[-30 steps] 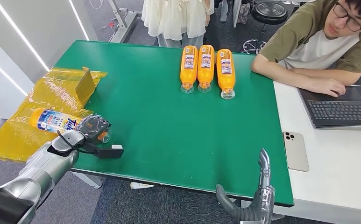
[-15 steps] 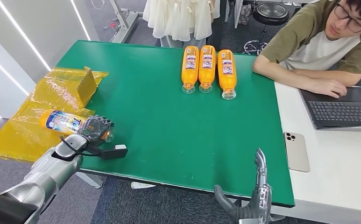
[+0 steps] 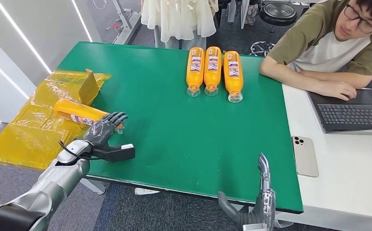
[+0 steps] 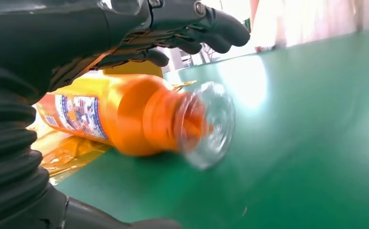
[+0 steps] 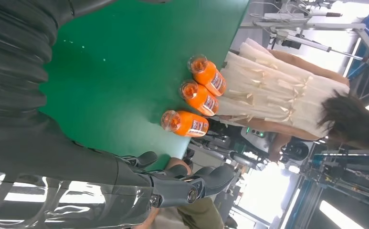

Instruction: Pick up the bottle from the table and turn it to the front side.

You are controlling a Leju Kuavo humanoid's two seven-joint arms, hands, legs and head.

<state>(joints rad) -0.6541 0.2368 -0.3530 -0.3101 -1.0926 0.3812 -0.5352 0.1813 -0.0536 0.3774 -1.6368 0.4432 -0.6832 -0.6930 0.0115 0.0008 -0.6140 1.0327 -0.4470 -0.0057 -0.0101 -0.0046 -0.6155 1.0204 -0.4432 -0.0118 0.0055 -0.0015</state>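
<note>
Reference landmark: the green-topped table (image 3: 174,130).

On the table's left end, a sheet of crinkled yellow plastic wrap (image 3: 30,130) lies over the green top, with a small yellow-brown cardboard flap (image 3: 88,87) standing on it.

The orange plastic bottle with a clear cap and a printed label (image 3: 83,114) lies on its side on the left part of the table, body over the yellow wrap, cap end on the green surface. In the left wrist view the same bottle (image 4: 125,114) rests on the green top, its label turned partly to the side.

The left hand (image 3: 104,129) lies over the bottle's neck end, its fingers (image 4: 192,28) spread and arched above the bottle. Whether they bear on the bottle or merely hover over it cannot be settled from either view; no closed grasp is seen.

At the table's far edge, right of centre, three orange bottles with clear caps (image 3: 212,72) lie side by side, caps toward the robot, touching or nearly so. A person in a pale dress (image 3: 176,19) stands behind them.

The right hand (image 3: 256,207) sits below the table's near edge, fingers apart and extended, holding nothing.

Right of the green top, on an adjoining white table (image 3: 347,168), lie a white smartphone (image 3: 304,155) and a dark laptop (image 3: 352,114); a seated person in an olive shirt (image 3: 328,43) leans forearms on the table's far right corner.
</note>
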